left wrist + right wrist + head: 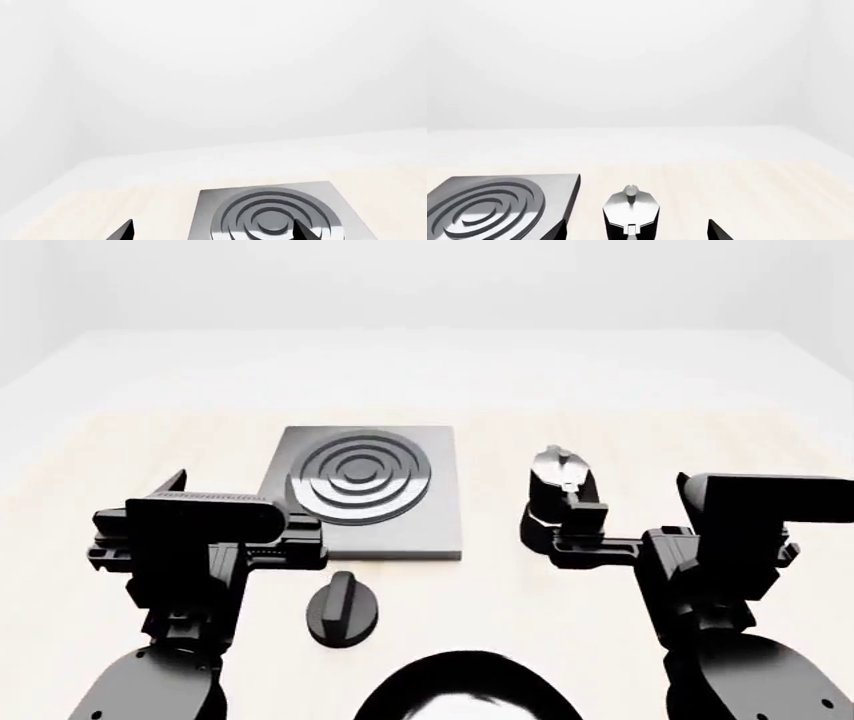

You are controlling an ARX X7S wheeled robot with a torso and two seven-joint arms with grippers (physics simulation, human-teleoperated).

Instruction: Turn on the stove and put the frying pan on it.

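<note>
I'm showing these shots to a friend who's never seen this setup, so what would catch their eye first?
Most striking is the stove, a grey slab with ringed burner at the middle of the pale wooden table, with its black knob on the near side. The black moka pot stands to its right, apart from it. The two dark arms frame the head view, and the frying pan shows only as a dark curve at the bottom edge.
</note>
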